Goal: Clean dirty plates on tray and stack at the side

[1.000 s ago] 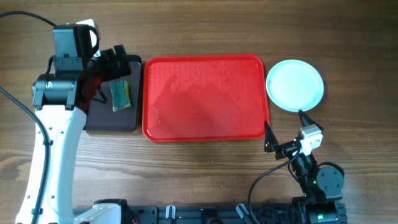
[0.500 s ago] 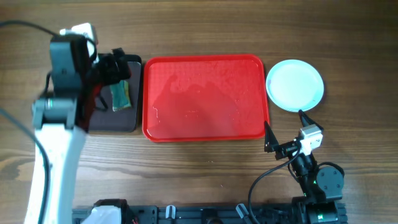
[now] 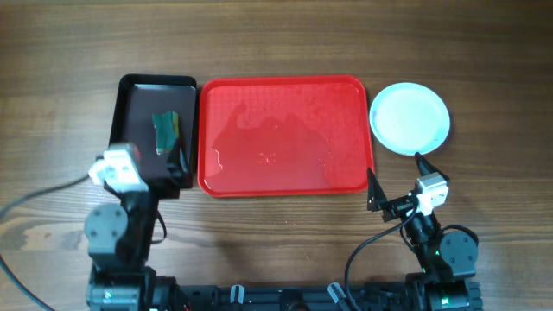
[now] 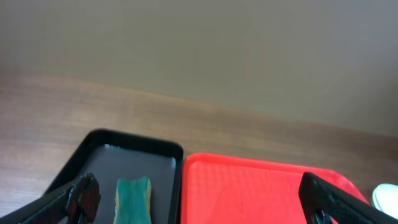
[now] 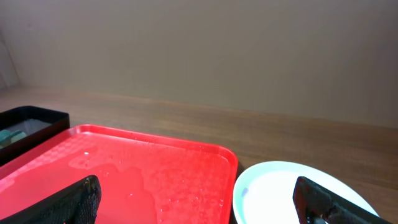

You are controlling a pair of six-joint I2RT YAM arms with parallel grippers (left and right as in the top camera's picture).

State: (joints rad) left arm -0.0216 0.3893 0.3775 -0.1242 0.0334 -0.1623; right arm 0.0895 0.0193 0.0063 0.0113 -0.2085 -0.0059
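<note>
Right claw (image 3: 397,177) wide, holding nothing; plates (image 3: 409,118) near at 12 o'clock, not touching; tray (image 3: 259,112) at 10 o'clock.

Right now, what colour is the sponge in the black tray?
The sponge is teal green; overhead view.

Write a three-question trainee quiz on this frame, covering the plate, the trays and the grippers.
1. Where is the white plate relative to the red tray?
A. On it
B. On the table beside it, on the right arm's side
C. Held in a gripper
2. Fill in: the left gripper and the right gripper both stand ___ (open or shut).
3. True or false: the sponge lies in the black tray.

Key: 1 B; 2 open; 3 true.
</note>
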